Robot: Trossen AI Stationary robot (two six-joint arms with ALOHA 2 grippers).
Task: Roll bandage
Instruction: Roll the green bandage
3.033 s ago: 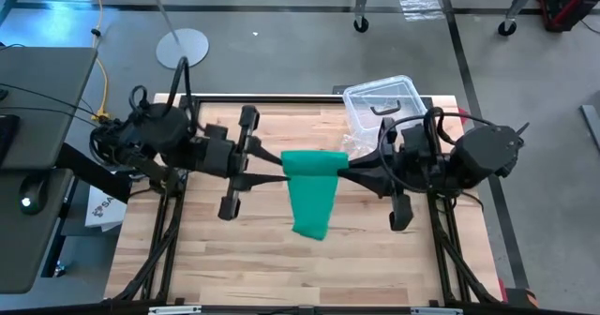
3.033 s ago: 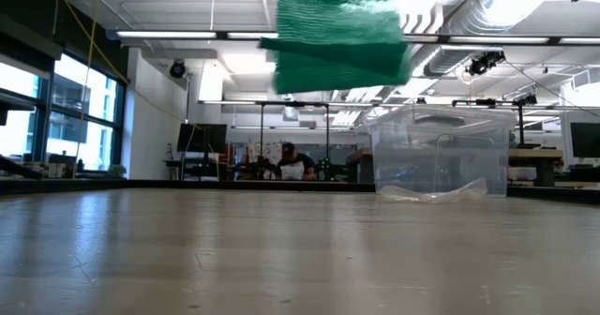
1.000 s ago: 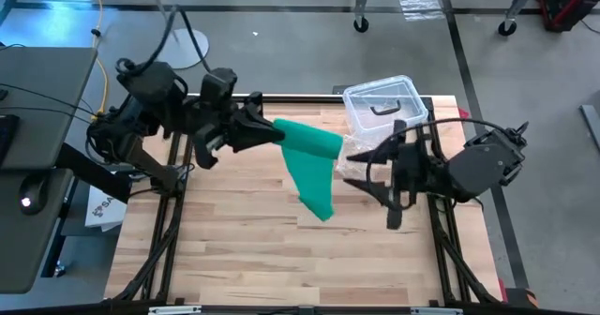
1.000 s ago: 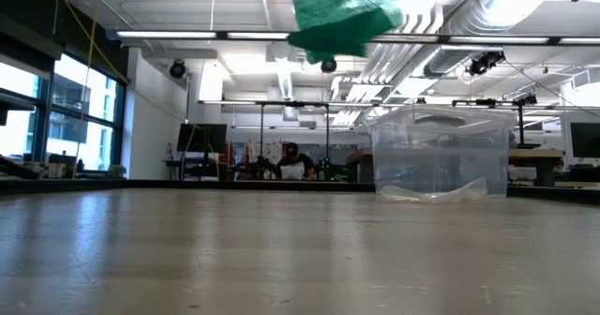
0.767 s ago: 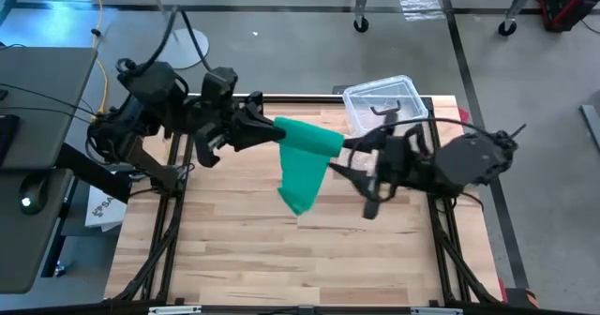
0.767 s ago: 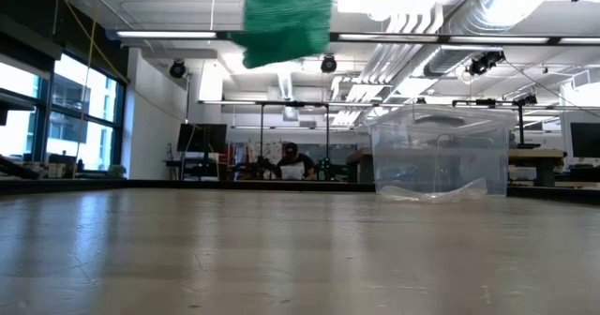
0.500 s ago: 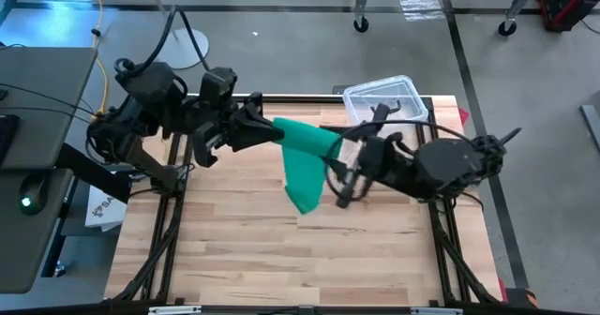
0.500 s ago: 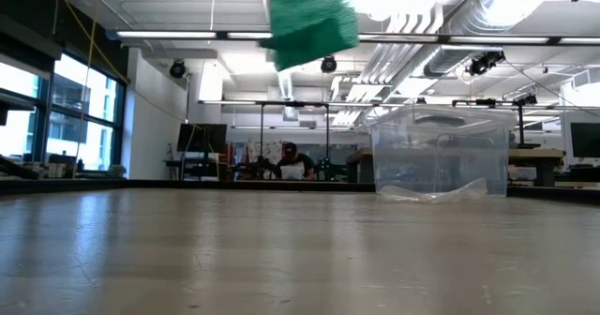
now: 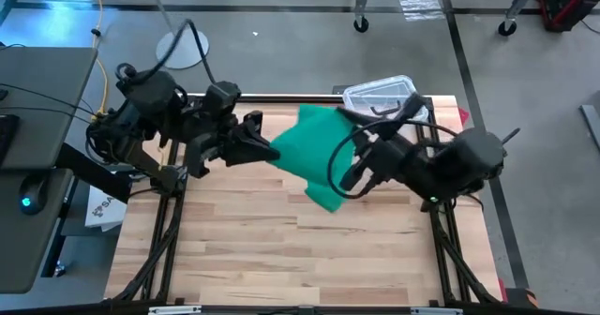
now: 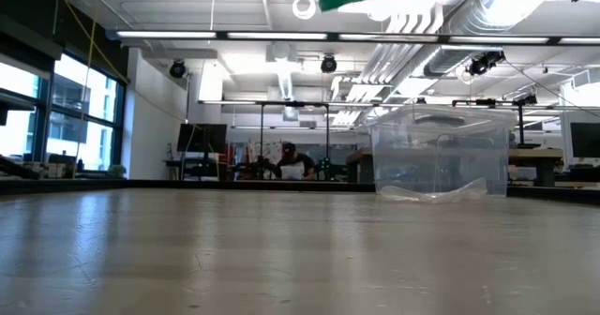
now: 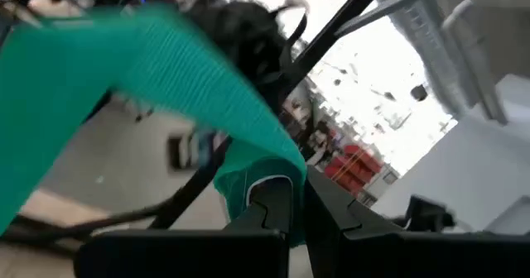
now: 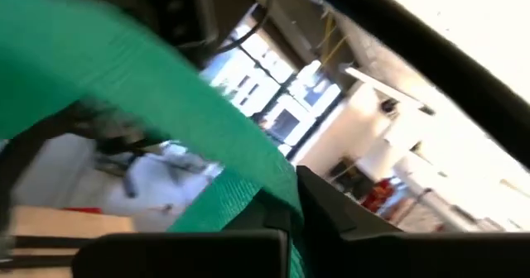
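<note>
Two grippers clamp one green bandage (image 9: 314,156), held aloft just beside clear plastic box (image 9: 382,97). We see left gripper (image 9: 266,151) pinching its box-far end, right gripper (image 9: 349,165) pinching box-near end; strip's long axis spans between them, slack corner drooping.

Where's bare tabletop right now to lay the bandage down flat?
The near half of the table is bare wood, below both grippers. The bandage hangs above the centre between the left gripper and right gripper. The far right corner is crowded by the clear box.
</note>
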